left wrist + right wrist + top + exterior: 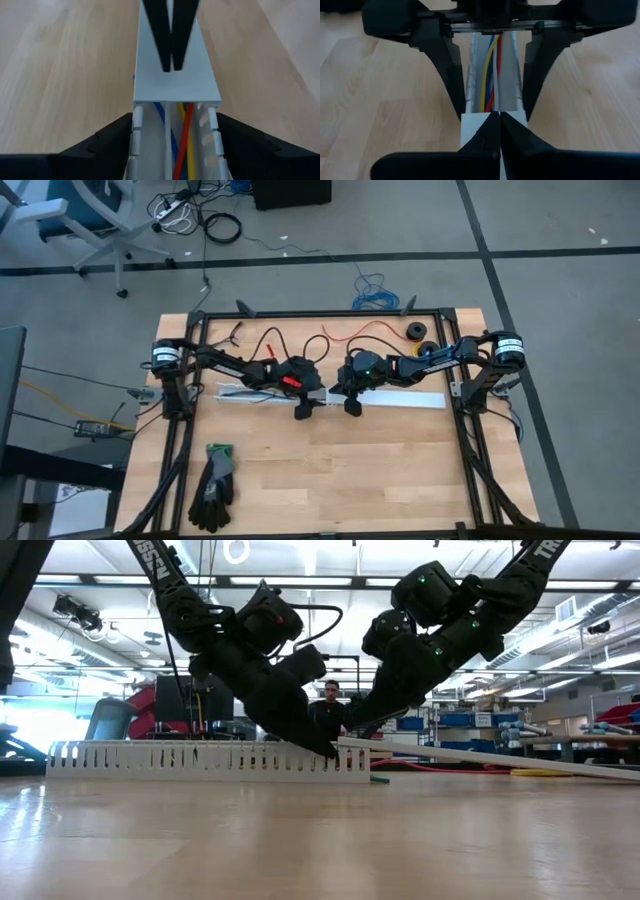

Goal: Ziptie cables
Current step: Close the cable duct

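A white slotted channel point(250, 393) lies across the table's middle. Coloured wires point(184, 145), yellow, blue and red, run along inside it. A flat white cover point(410, 399) continues toward the table's right. Its left end sits on the channel's top point(345, 743) and the rest slopes down to the table. My left gripper point(303, 408) straddles the channel just left of the cover's end. My right gripper point(352, 405) is shut, its tips on the cover's end, facing the left gripper. My left gripper straddles the white channel across its width, part open, one finger point(117, 132) beside each outer side wall point(135, 122), slanting down from the table's left. The channel stays flat on the table. My right gripper presses its shut fingertips point(170, 62) down on the cover's top face point(175, 87) near its left end, slanting down from the right. That end rests on the channel.
Dark gloves point(212, 485) lie near the table's front left. Two black rolls point(420, 340), a red wire point(350, 335) and a black wire point(265, 340) lie toward the far edge. A blue coiled cable point(372, 295) lies on the floor beyond. A person point(330, 705) stands far behind.
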`<state>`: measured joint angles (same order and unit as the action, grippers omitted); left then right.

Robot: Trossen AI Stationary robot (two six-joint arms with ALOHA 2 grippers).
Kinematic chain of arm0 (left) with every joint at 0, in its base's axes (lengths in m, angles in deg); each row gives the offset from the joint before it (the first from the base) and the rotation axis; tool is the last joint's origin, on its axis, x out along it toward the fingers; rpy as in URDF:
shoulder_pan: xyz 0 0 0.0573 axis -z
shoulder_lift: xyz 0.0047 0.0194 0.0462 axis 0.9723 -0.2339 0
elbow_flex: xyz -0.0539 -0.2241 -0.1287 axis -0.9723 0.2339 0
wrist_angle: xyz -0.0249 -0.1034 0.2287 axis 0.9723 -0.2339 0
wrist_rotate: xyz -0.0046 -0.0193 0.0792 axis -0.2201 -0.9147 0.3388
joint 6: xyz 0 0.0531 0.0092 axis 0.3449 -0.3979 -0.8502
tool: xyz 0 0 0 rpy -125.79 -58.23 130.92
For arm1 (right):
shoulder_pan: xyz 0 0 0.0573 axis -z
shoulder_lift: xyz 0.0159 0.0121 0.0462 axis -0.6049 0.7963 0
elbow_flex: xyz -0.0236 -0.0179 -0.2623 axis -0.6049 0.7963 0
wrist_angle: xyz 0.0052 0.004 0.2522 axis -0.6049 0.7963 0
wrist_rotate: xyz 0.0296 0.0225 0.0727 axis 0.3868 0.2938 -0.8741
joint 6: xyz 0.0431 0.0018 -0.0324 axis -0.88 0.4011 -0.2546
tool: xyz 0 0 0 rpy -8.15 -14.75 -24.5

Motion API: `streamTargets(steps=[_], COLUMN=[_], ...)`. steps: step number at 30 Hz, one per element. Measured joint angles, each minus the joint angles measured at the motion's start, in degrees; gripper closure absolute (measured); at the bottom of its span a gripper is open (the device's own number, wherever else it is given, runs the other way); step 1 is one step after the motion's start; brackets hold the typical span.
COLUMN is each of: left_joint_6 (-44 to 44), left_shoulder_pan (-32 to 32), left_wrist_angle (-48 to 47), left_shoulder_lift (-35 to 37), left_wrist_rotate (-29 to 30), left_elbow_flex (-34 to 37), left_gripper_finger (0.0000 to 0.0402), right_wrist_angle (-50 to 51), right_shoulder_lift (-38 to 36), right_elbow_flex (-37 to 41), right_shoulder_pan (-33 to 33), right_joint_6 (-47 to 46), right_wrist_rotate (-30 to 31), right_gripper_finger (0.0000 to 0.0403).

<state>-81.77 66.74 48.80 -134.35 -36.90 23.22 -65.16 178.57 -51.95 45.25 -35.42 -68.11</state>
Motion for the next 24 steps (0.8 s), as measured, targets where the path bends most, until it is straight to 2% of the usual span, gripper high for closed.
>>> streamTargets(steps=[7,12,24], left_joint_6=[0.91,1.85,1.82], left_shoulder_pan=[0.0,0.0,0.04], left_wrist_angle=[4.76,10.7,13.77], left_shoulder_lift=[5.03,4.83,4.43], left_wrist_rotate=[1.02,1.4,1.42], left_elbow_flex=[6.29,9.89,10.49], left_gripper_finger=[0.0121,0.0121,0.0121], right_wrist_angle=[0.24,-0.23,-0.86], right_shoulder_lift=[-0.05,-0.07,-0.07], right_elbow_flex=[-0.04,-0.07,-0.07], right_shoulder_pan=[0.0,0.0,0.01], right_joint_6=[-0.03,-0.04,-0.06], right_wrist_rotate=[0.0,0.0,0.0], right_gripper_finger=[0.0403,0.0403,0.0403])
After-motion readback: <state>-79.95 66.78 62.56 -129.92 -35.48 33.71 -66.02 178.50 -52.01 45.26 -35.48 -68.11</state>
